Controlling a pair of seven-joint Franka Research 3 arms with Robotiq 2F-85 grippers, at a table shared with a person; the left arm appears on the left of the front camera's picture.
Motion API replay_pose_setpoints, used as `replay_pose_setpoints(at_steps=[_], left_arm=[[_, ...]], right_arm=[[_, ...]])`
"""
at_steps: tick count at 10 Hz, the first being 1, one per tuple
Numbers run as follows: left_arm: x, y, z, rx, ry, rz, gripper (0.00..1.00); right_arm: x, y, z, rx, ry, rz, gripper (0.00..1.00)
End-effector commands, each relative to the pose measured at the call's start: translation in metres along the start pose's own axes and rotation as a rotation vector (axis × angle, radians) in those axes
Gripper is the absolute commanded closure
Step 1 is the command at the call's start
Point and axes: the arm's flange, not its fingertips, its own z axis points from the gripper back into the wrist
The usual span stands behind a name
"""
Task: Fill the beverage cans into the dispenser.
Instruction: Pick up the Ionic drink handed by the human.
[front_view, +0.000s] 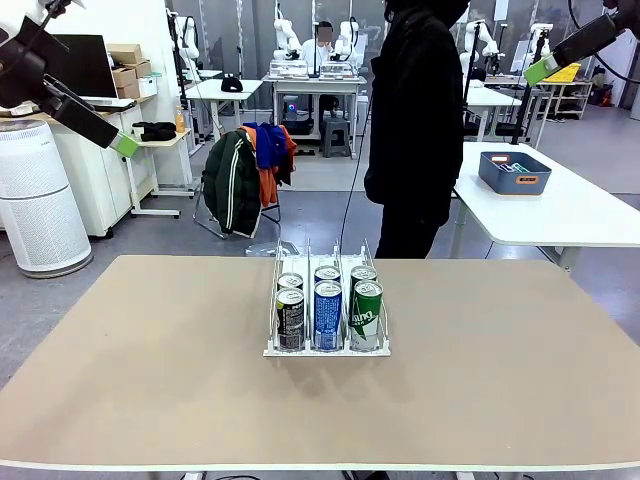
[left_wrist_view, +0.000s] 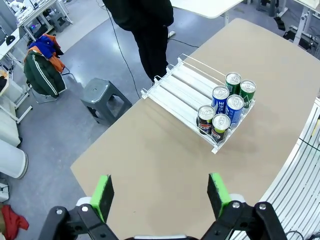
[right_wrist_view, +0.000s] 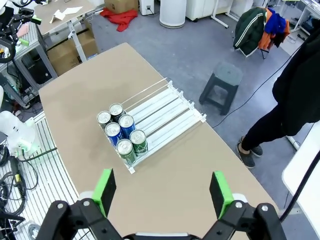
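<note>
The dispenser (front_view: 272, 350) stands in the middle of the tan table with several beverage cans upright at its near end. In the front row are a black can (front_view: 290, 320), a blue one (front_view: 328, 316) and a green one (front_view: 366, 315), with more cans right behind them. My left gripper (front_view: 125, 143) hangs high at the far left, open and holding nothing. My right gripper (front_view: 543, 68) is high at the far right, also open. In the left wrist view my gripper (left_wrist_view: 160, 195) looks down on the cans (left_wrist_view: 225, 107) and the bare lanes of the dispenser (left_wrist_view: 175, 90). The right wrist view shows its gripper (right_wrist_view: 162, 190) well away from the cans (right_wrist_view: 120, 131).
A person in black (front_view: 415, 120) stands at the table's far edge behind the dispenser. A blue bin (front_view: 514, 171) sits on a white table at back right. A grey stool (left_wrist_view: 102, 97) and a chair with jackets (front_view: 245, 175) stand beyond the far edge.
</note>
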Motion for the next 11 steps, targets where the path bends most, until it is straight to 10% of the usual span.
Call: replay_pose_setpoints(at_steps=[1, 11], left_arm=[[0.000, 0.001, -0.001, 0.005, 0.004, 0.003, 0.00], [0.050, 0.023, 0.019, -0.085, -0.027, 0.039, 0.00]], right_arm=[[0.000, -0.001, 0.000, -0.001, -0.007, -0.002, 0.00], [0.000, -0.001, 0.000, -0.001, -0.007, -0.002, 0.00]])
